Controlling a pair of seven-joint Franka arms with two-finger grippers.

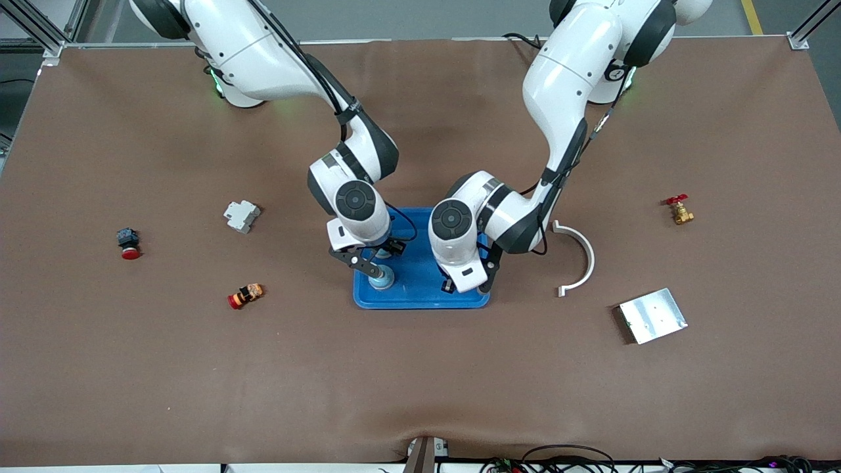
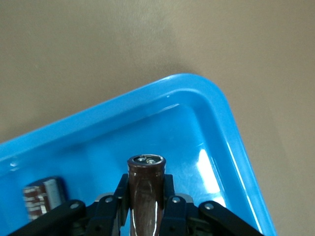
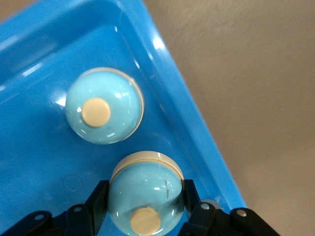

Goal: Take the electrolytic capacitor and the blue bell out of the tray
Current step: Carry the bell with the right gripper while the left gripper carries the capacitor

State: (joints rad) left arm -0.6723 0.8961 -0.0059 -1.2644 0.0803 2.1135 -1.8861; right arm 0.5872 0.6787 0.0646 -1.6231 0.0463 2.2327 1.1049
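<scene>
Left gripper: over the shallow blue plastic tray, jaws clamped on a dark brown cylindrical capacitor.
Right gripper: over the tray's right-arm end, jaws closed round a pale blue domed bell.
Tray contents: a second pale blue bell and another capacitor lie inside.

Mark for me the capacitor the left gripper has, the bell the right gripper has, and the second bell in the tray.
capacitor (image 2: pixel 146 189), left wrist view, on its brown body.
held bell (image 3: pixel 145 196), right wrist view, on its blue dome.
second bell (image 3: pixel 104 105), right wrist view, on its dome beside the cream button.
</scene>
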